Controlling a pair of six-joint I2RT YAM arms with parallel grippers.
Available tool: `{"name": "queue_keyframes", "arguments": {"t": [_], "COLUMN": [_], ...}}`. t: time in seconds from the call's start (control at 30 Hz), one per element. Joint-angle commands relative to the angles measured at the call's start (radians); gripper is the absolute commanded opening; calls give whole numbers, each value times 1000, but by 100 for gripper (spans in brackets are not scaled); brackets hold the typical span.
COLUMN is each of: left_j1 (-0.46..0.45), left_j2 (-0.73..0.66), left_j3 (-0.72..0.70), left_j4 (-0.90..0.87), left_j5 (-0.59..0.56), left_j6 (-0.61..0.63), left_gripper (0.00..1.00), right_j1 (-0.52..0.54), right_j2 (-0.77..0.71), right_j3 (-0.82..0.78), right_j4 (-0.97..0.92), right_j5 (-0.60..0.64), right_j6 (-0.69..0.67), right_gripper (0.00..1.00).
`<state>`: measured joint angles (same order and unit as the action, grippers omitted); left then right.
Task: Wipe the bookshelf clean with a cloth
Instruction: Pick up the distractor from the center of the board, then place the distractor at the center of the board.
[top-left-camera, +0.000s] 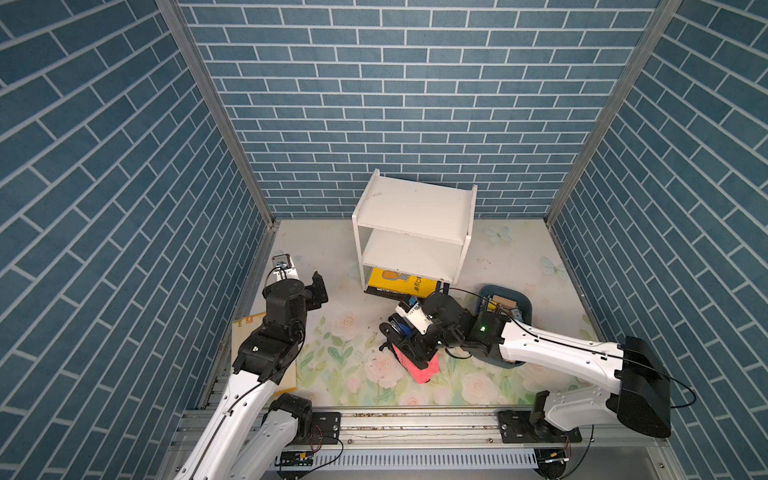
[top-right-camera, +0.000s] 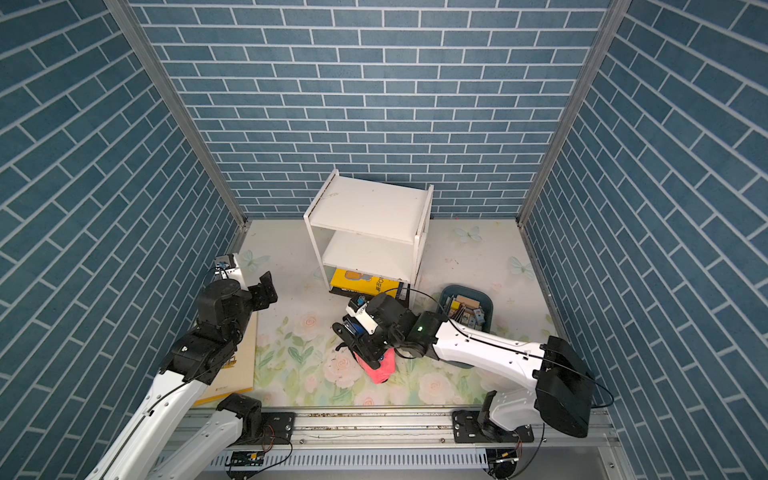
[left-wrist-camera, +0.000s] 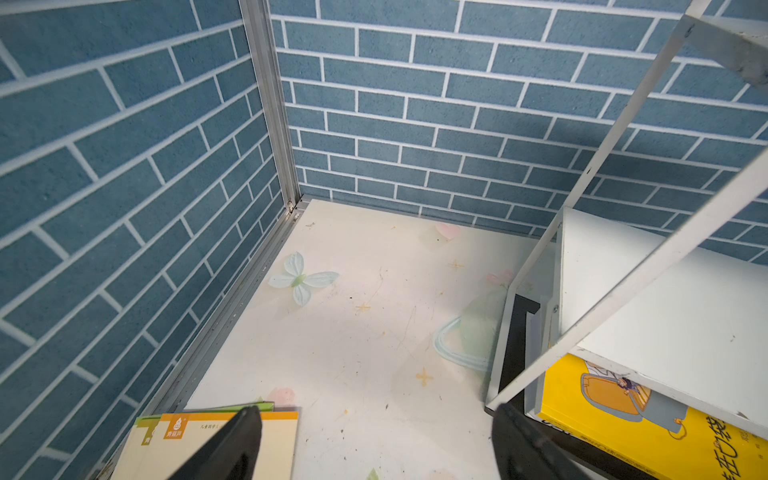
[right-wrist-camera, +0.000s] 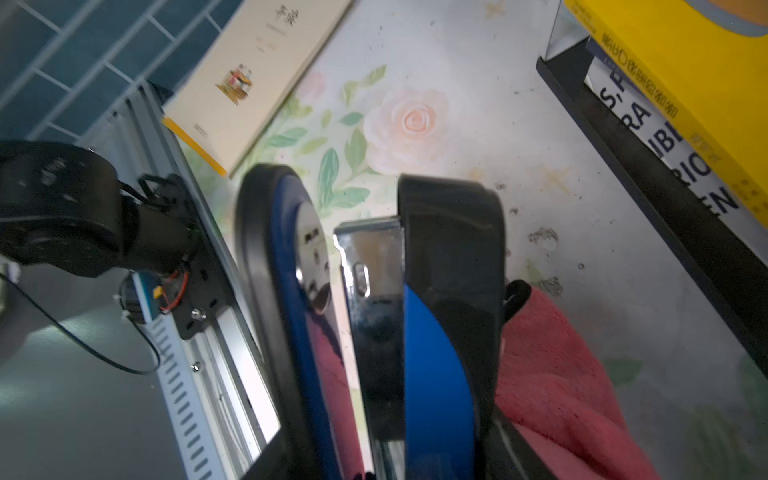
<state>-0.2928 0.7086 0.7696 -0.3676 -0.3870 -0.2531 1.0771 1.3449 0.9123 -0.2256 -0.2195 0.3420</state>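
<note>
- Fingers of the left gripper (top-left-camera: 318, 287) hang spread wide and empty in both top views, out at 9 o'clock of the table (top-left-camera: 332, 257), well apart from the task's things.
- Over to the right gripper (top-left-camera: 405, 338): it's clamped on a blue stapler (top-left-camera: 402, 328), low over the middle of the table, right above the cloth (top-left-camera: 424, 370).
- That coral-pink cloth (top-right-camera: 380, 370) lies crumpled on the table at 6 o'clock of the bookshelf (top-left-camera: 415, 212), apart from it.
- The bookshelf (top-right-camera: 370, 208) stands at 12 o'clock, at the back, with a yellow book (top-left-camera: 399, 282) on its lowest level.
- At 3 o'clock there's a dark bin (top-left-camera: 503, 289), partly under the right arm.
- Left wrist view now: two black fingers (left-wrist-camera: 237, 444) stand far apart, nothing but bare table between them. The bookshelf (left-wrist-camera: 665, 316) is near one, a cream book (left-wrist-camera: 274, 432) lies under the other.
- Right wrist view: the blue stapler (right-wrist-camera: 374, 291) fills the gap between the jaws, chrome showing, its two halves parted. The cloth (right-wrist-camera: 561, 374) sits just beside it, and the bookshelf's black base tray (right-wrist-camera: 665, 199) runs past nearby.
</note>
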Motion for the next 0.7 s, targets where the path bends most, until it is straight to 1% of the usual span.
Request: {"name": "queue_keyframes", "arguments": {"t": [0.0, 0.1, 0.2, 0.3, 0.43, 0.5, 0.57, 0.67], "left_j1": [7, 7, 7, 7, 7, 8, 7, 7], "left_j2": [-11, -12, -8, -7, -8, -11, -20, -30], "left_j3": [-15, -16, -18, -18, -18, -19, -21, -24], "left_j4": [16, 19, 21, 25, 30, 32, 35, 37], "left_j5": [-3, -3, -2, -7, -10, -12, -20, -37], "left_j6": [8, 8, 7, 8, 5, 5, 4, 4], "left_gripper": [90, 90, 90, 90, 90, 90, 90, 90], "right_j1": [-54, -84, -85, -72, 8, 59, 98, 137], "right_j2": [-53, -36, 21, 123, 301, 397, 493, 616], "right_j3": [-71, -125, -104, -20, 176, 283, 375, 481], "right_j4": [364, 546, 559, 479, 291, 228, 195, 178], "right_j5": [-194, -296, -261, -154, 92, 196, 252, 272], "right_j6": [129, 213, 225, 217, 162, 135, 120, 117], "right_gripper": [58, 59, 58, 56, 56, 56, 56, 57]}}
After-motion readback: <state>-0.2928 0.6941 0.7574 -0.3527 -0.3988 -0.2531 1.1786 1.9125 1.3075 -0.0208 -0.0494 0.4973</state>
